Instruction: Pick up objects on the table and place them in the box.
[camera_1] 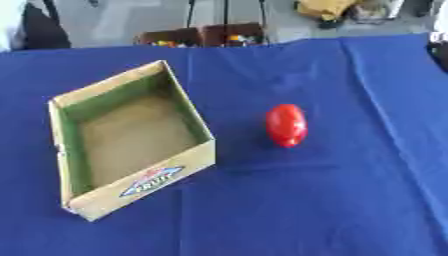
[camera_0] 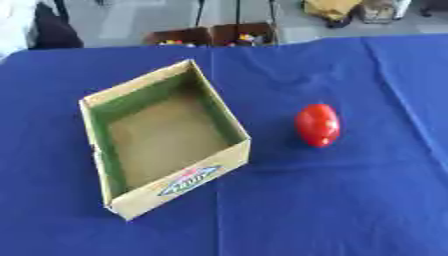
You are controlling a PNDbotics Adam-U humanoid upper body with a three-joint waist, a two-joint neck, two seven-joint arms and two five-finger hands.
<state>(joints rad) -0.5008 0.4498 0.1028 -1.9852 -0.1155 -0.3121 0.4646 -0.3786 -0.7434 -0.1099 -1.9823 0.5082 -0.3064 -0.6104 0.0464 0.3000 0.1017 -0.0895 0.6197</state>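
An open cardboard box (camera_0: 223, 161) with a green inner lining sits left of centre on the blue tablecloth, turned at an angle; nothing lies inside it. A red oval object (camera_0: 317, 125), like a tomato, lies on the cloth to the right of the box, apart from it. Neither of my hands shows in either view.
The blue cloth (camera_0: 332, 200) covers the whole table, with creases running down the right side. Beyond the far edge, on the floor, stand brown boxes (camera_0: 213, 35) with small coloured things in them. A dark shape touches the right edge (camera_1: 439, 52) of the right eye view.
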